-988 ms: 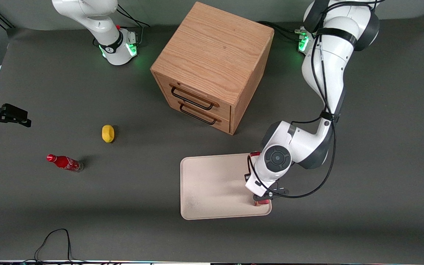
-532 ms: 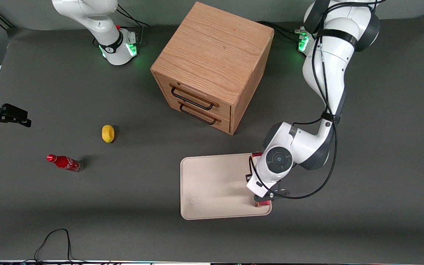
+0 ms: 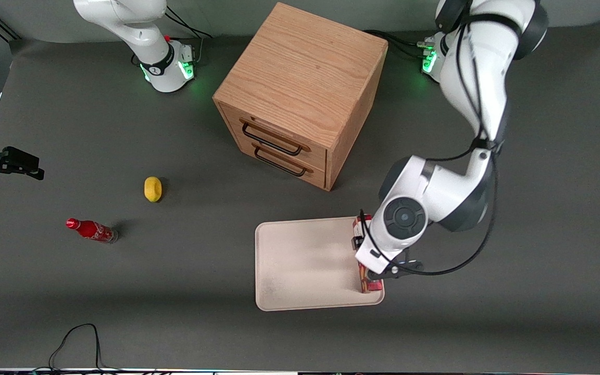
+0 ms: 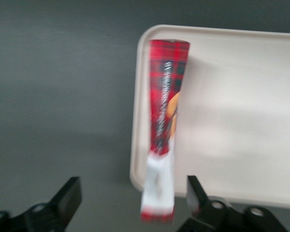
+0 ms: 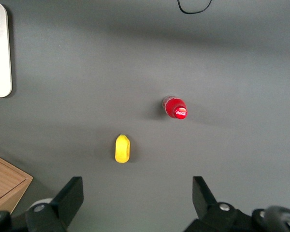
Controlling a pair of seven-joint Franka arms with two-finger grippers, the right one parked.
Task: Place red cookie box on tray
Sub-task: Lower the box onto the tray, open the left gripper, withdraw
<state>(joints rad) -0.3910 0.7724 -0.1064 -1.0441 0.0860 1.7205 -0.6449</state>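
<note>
Since the earlier frame we note the arm has risen but barely moved sideways, still hiding part of the box [image 3: 366,260]. We judge it released. Bottle [image 3: 91,230] and lemon [image 3: 152,188] lie well apart from the tray [image 3: 300,263], which holds only the box, standing on a narrow side along the rim. Claw [image 4: 130,203] hangs above it, fingers spread, pinching nothing.

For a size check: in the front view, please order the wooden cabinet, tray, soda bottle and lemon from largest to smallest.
1. wooden cabinet
2. tray
3. soda bottle
4. lemon

The gripper hangs open above the tray's edge.
</note>
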